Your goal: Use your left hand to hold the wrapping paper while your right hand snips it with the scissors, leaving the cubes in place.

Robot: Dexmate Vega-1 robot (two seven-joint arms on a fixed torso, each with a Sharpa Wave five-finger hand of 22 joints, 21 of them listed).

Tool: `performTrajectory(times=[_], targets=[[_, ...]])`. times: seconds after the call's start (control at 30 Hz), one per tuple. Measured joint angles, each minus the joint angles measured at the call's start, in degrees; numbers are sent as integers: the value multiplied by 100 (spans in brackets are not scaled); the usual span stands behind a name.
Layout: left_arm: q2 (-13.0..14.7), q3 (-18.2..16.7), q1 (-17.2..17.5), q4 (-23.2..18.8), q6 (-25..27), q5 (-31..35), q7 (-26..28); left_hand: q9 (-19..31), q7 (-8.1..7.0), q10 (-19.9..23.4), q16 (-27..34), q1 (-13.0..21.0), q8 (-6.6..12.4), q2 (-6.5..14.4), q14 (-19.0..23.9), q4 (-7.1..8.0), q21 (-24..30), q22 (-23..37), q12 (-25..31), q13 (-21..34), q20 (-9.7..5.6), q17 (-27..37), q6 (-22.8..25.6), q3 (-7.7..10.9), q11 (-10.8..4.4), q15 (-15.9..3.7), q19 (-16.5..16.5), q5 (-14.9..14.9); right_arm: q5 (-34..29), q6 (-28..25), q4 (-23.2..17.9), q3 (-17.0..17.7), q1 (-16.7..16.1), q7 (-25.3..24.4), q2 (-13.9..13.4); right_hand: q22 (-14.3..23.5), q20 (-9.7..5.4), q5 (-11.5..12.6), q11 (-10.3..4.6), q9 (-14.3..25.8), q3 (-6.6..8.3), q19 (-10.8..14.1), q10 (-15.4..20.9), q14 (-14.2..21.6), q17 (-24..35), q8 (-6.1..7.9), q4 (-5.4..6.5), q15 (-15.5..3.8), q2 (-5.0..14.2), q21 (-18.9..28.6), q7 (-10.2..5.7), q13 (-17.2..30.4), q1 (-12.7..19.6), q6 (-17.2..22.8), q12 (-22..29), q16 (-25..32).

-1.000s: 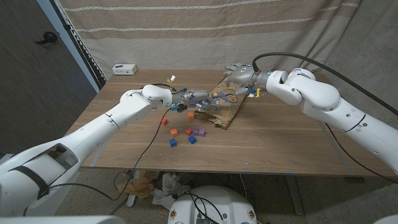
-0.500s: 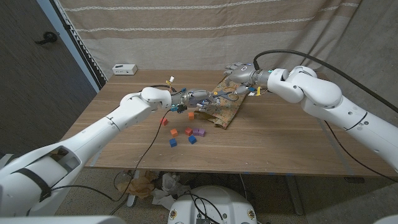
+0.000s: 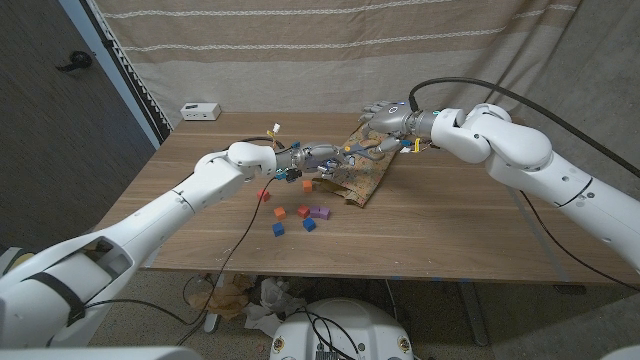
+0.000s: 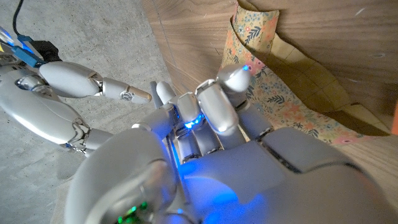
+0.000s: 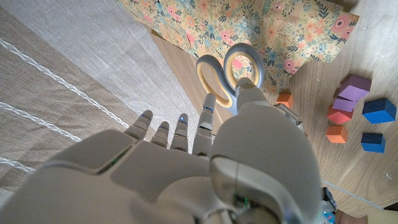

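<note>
Right wrist view shows the right hand [image 5: 205, 162] from behind, fingers reaching toward the scissors [image 5: 227, 71]; one fingertip [image 5: 247, 87] sits at the rim of a grey-and-cream handle loop, but whether it is threaded through cannot be told, and the other fingers stand apart with nothing between them. The loops lie just past the fingertips, held up above the floral wrapping paper [image 5: 261, 31], with the blades hidden, so the scissors' long axis cannot be read with certainty.

In the head view the right hand [image 3: 385, 115] hovers at the upper centre of the frame over the far corner of the wrapping paper [image 3: 365, 175], which lies as a slanted sheet on the surface [image 3: 450, 230]. The left hand [image 3: 322, 158] comes in from picture left and reaches over the sheet's near-left edge; the left wrist view shows its fingers [image 4: 214, 106] curled closed above the paper [image 4: 273, 93], apparently holding the scissors.

Judging from this, the left hand already holds the scissors, and the next move turns on getting the right hand's fingers into the loops just ahead.

Coloured cubes [image 3: 303, 213] sit scattered below and left of the paper, well clear of both hands.
</note>
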Motion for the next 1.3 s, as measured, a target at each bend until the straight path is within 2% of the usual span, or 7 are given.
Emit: performTrajectory(times=[0.53,0.83,1.3], targets=[[-31,-36,71,79,-231,-3,-58,-54,-94,-32,0,0,0,-1,0,0,0,-37,0,0,10,0,30,0,-11,0,-51,0,40,-16,-5,-17,-2,1,-32,0,22,34,0,26,-39,21,0,11,0,0,-7,11,24,0,38,1,-22,81,0,0],[-7,-71,135,62,-343,0,-49,-79,-123,-32,0,-16,-1,-17,0,0,0,-26,0,0,31,0,61,0,-10,0,-72,0,72,-14,-1,-57,9,46,-28,0,1,77,-22,26,-75,41,23,10,1,85,-12,10,-8,0,7,1,-53,255,0,0],[11,-102,179,51,-506,53,-36,-124,-144,-40,0,-16,-33,-17,0,24,0,-47,0,0,41,0,83,-24,0,0,-81,0,99,-11,54,-100,55,119,3,0,1,120,-71,53,-97,40,115,73,1,113,-35,9,-30,0,7,1,-74,398,33,0]])
